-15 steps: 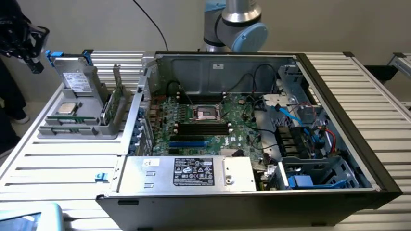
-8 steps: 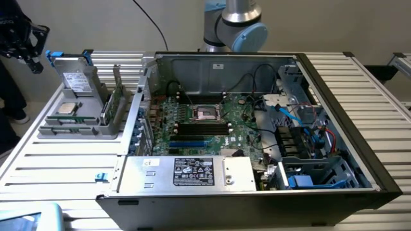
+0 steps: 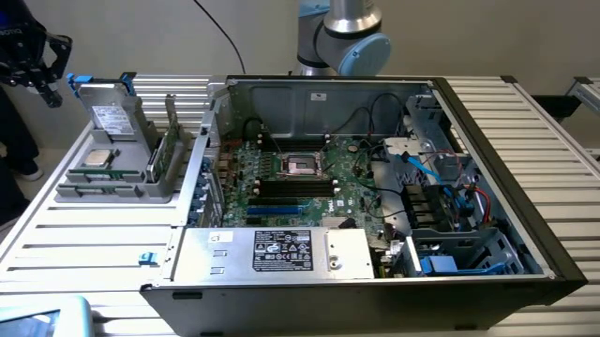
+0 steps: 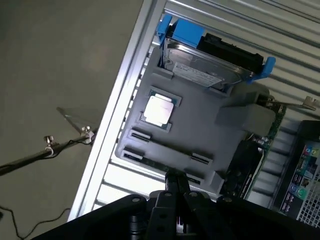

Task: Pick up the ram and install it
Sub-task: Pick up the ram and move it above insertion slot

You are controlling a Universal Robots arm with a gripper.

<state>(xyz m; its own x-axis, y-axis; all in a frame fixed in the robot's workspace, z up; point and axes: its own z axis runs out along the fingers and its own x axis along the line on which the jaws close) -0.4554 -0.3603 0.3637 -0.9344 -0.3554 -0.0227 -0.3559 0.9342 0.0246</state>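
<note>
The ram (image 4: 150, 164) is a thin green stick lying on edge in a slot of the grey parts holder (image 4: 210, 135), between grey end blocks. My gripper (image 4: 176, 177) hangs high above it, shut with nothing in it, its black fingers (image 4: 170, 187) pressed together. In the exterior view the gripper (image 3: 49, 88) hovers past the table's far corner on the exterior view's left, up and away from the holder (image 3: 108, 189). The open computer case (image 3: 487, 175) lies on its side, and its motherboard's black memory slots (image 3: 295, 186) are bare.
The holder also carries a square silver processor chip (image 4: 159, 110), a grey drive in blue rails (image 4: 210, 70) and an upright green card (image 4: 250, 155). Inside the case are a power supply (image 3: 272, 253), cables (image 3: 422, 168) and a drive cage (image 3: 459, 253). A slatted metal table (image 3: 84, 239) bears everything.
</note>
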